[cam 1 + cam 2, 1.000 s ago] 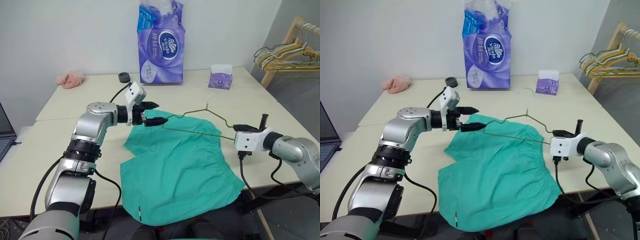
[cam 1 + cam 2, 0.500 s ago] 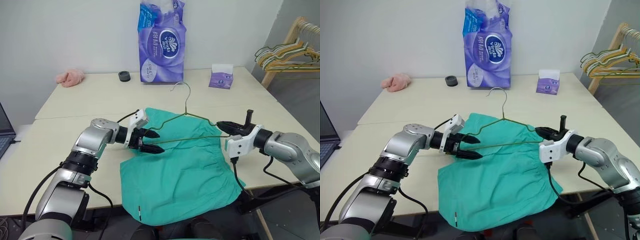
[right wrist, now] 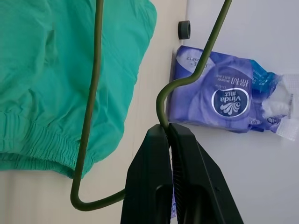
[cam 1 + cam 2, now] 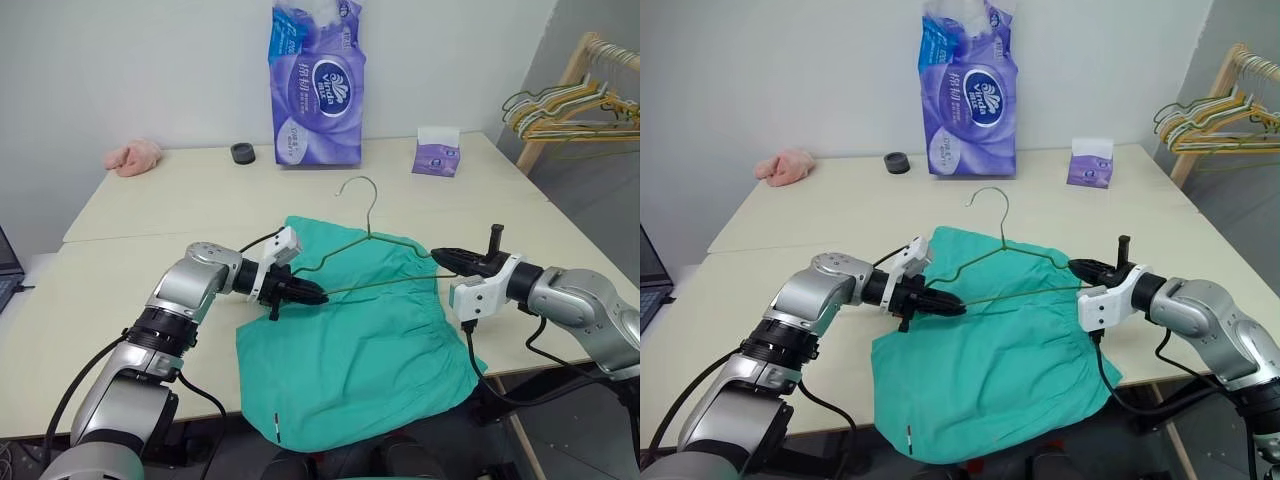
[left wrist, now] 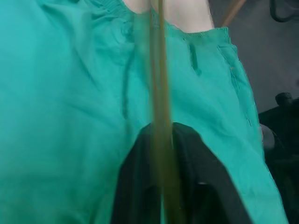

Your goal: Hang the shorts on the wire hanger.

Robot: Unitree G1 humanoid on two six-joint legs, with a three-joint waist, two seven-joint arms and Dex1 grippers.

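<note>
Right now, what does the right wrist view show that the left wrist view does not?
Right wrist view alone: purple tissue pack, small black ring, and the right claw shut on the thin olive-green wire hanger. Left wrist view alone: the left claw closing on the hanger's bar. Both: hanger wire over the teal-green fabric shorts.

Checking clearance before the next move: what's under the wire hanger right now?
The shorts lie spread on the table beneath the wire hanger, which the right tool holds above them. The tabletop under the shorts is covered, so anything there cannot be seen.
</note>
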